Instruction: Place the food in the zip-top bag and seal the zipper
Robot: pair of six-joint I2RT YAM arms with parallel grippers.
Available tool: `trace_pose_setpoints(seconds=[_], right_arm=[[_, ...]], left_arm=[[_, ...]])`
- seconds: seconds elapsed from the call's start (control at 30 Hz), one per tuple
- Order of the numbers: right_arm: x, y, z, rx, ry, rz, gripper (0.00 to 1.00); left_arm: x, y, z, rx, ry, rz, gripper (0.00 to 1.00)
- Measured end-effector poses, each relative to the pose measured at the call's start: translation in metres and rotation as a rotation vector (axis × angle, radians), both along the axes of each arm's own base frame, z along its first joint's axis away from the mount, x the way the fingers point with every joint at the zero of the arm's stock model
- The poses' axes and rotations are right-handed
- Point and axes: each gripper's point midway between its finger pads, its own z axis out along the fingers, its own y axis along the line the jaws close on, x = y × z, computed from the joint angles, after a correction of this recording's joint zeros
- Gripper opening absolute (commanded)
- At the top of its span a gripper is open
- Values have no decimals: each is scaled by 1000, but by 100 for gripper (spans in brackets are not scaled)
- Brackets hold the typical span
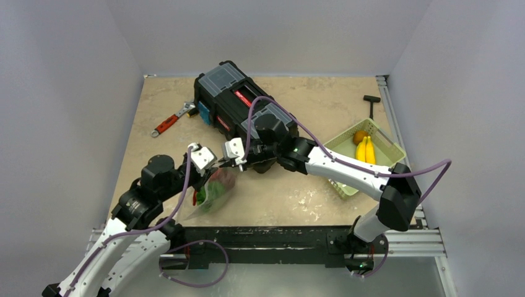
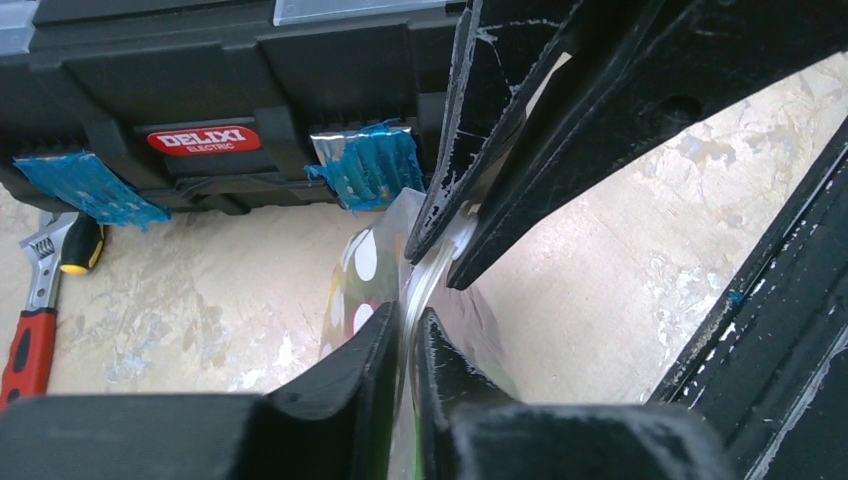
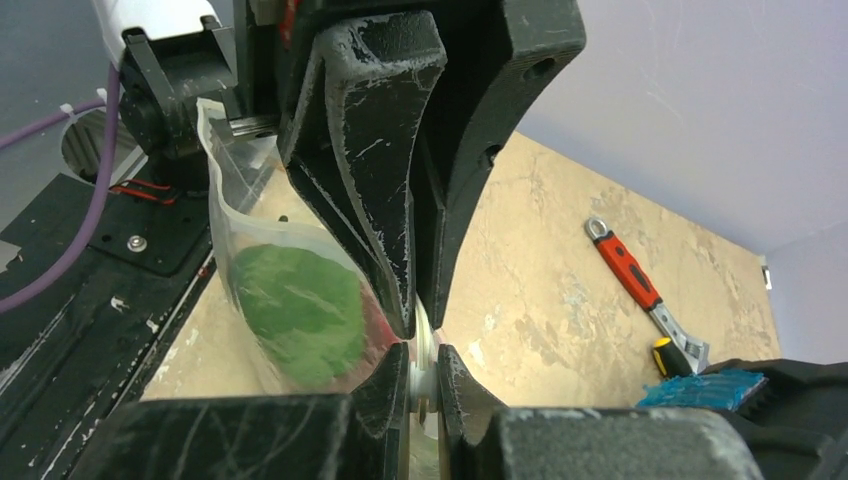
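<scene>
The clear dotted zip-top bag point(image 1: 215, 192) hangs just above the table's front left, held up by its top edge. Green and red food point(image 1: 218, 183) shows inside it; the green piece point(image 3: 295, 310) fills the right wrist view's left. My left gripper point(image 1: 212, 166) is shut on the bag's zipper point(image 2: 432, 272), the strip running between its fingers. My right gripper point(image 1: 230, 162) is shut on the same strip point(image 3: 422, 352), fingertip to fingertip with the left one. In the left wrist view the right fingers point(image 2: 500, 150) come down from above onto the strip, right beside my left gripper point(image 2: 410, 345).
A black toolbox point(image 1: 238, 105) stands behind the grippers. A red-handled wrench point(image 1: 170, 121) lies at the back left. A pale green basket point(image 1: 366, 154) with yellow bananas point(image 1: 366, 150) sits at the right. A black T-shaped tool point(image 1: 372, 103) lies at the back right.
</scene>
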Motion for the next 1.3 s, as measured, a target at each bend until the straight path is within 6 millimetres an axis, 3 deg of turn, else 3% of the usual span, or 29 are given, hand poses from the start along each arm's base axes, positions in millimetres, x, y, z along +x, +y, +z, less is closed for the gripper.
trace_pose_setpoints(seconds=[0.1, 0.13, 0.27, 0.4, 0.57, 0.77, 1.1, 1.3], right_arm=[[1, 0, 0, -3, 1, -7, 37], [3, -1, 0, -5, 6, -20, 45], [13, -6, 3, 8, 6, -111, 55], [12, -29, 9, 67, -32, -205, 54], [3, -45, 21, 143, -83, -234, 41], [0, -40, 31, 181, -107, -224, 39], [3, -24, 3, 124, -70, -196, 39], [2, -22, 7, 142, -67, -191, 31]], left_arm=[[0, -2, -2, -5, 18, 3, 0], [0, -3, -3, -8, 30, 4, 0], [1, -7, -9, -11, 77, 5, 0], [0, -9, -11, -21, 98, 2, 0], [-1, -9, -9, -35, 101, 6, 0], [-1, -9, -10, -35, 102, 6, 0], [-4, -7, -6, -49, 81, 4, 0], [-5, -8, -6, -51, 81, 0, 0]])
